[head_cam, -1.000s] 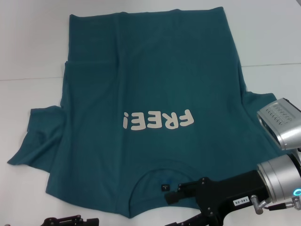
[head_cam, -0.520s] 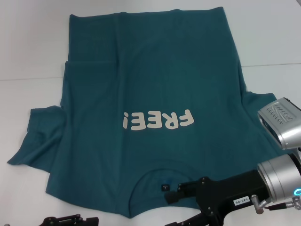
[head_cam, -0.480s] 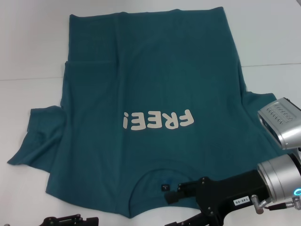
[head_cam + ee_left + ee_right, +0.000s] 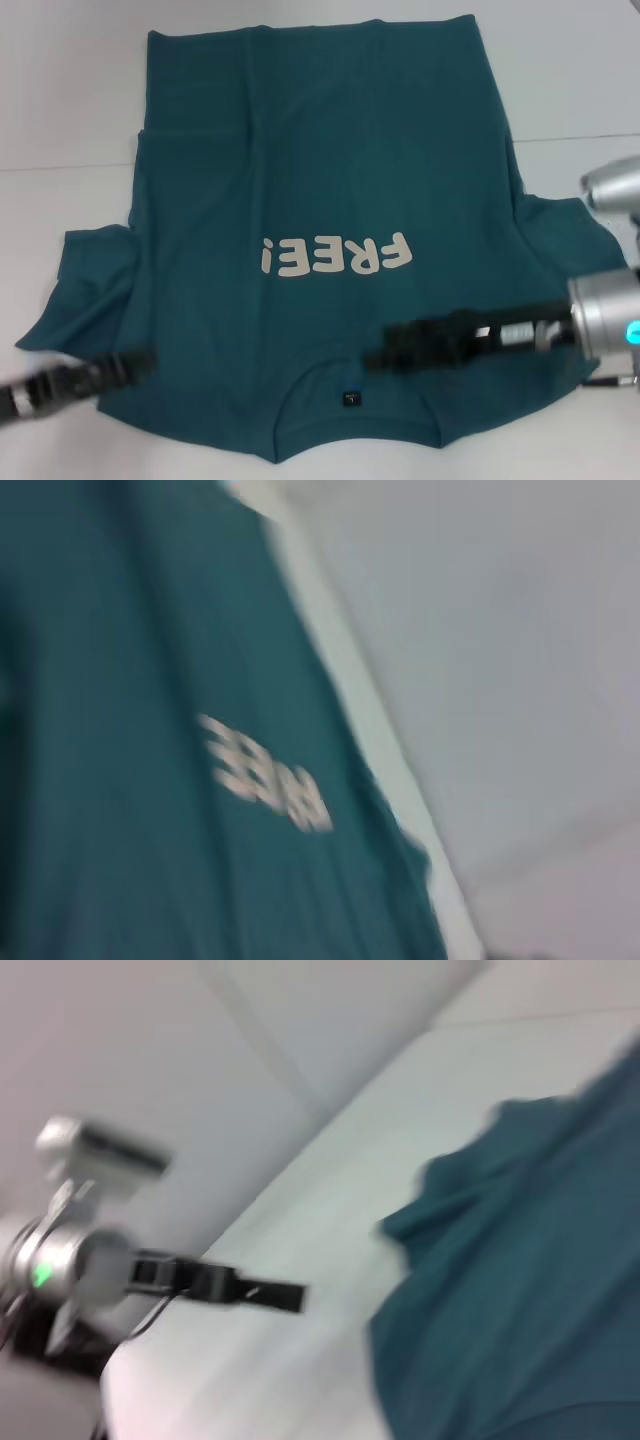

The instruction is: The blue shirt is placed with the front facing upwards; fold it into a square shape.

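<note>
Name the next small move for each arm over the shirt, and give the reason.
Probably move both open end effectors forward, away from the collar, toward the shirt's sides. The blue shirt lies flat and unfolded, collar nearest the robot; the left end effector hangs over its left shoulder edge, the right end effector above the collar area. Neither appears to hold cloth yet.

Both grippers are smearing into blur: the right gripper (image 4: 400, 350) over the blue shirt (image 4: 330, 190) and the left gripper (image 4: 125, 365) at its near sleeve, their fingers unreadable. The right arm is hiding part of the shirt's shoulder.
</note>
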Controlling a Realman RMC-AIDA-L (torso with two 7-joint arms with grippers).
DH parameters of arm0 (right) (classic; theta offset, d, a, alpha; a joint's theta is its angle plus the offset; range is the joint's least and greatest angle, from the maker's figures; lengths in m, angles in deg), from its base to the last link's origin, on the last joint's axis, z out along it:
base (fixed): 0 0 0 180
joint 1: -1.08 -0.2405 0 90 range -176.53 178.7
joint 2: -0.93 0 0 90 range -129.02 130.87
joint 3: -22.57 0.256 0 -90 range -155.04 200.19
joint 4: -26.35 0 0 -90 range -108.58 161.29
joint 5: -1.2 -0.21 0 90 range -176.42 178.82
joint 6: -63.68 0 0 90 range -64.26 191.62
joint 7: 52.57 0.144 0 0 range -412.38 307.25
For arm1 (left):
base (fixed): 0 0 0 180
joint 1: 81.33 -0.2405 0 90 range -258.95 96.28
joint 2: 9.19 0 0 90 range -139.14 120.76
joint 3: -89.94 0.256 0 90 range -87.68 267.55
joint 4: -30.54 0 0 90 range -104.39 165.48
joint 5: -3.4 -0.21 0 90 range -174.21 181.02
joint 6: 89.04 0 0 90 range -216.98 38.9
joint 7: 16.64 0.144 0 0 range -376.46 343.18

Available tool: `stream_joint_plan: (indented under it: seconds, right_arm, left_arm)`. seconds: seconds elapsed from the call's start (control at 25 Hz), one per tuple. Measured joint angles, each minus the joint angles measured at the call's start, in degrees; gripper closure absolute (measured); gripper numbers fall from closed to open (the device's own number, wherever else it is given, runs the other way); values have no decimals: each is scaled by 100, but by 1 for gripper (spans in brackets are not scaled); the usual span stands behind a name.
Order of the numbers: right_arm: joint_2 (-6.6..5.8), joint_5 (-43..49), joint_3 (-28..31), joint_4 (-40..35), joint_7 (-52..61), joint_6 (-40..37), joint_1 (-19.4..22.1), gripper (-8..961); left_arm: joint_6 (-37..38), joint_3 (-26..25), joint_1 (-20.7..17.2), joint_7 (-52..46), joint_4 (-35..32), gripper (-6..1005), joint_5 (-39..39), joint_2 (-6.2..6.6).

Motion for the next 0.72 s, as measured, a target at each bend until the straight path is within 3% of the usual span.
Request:
stream_joint_plan:
  seconds: [0.08,0.24,0.4,0.72]
  right_arm:
    - [-74,-1,149,-22,645,245,-48,10]
    - [-174,-3,433,-130,1230,527,-110,10]
    - [-296,20,475,-234,1593,637,-142,10]
    - [-434,33,483,-239,1670,881,-199,10]
  left_arm:
    - [-300,-297,69,-667,85,187,75,39]
    - [-675,-630,227,-870,358,187,391,131]
    - [-1272,-655,373,-1091,488,187,439,251]
    - [-2462,-880,476,-1290,692,188,541,315]
